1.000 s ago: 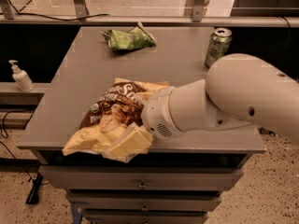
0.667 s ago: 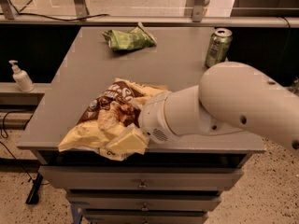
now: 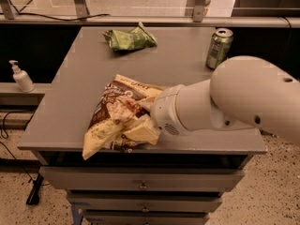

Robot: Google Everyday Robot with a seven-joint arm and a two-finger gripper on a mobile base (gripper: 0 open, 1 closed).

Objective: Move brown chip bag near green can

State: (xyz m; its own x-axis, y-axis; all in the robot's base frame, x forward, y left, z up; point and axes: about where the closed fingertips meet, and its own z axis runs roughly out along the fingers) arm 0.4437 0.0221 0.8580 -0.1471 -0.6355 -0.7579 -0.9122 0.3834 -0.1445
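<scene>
Grey cabinet top (image 3: pixel 70 102) with drawers below carries two bags and a can: the brown chip bag (image 3: pixel 117 118) lies crumpled near the front edge, left of centre, its pale lower end hanging just over the rim. A white arm (image 3: pixel 225 102) reaches in from the right, and the gripper (image 3: pixel 144 110) is buried in the bag's right side, its jaws closing on the bag. Well apart, at the back right corner, the green can (image 3: pixel 219 48) stands upright. A small green bag (image 3: pixel 130 38) lies at the back centre, and a pump bottle (image 3: pixel 21 77) stands on a low ledge to the left
</scene>
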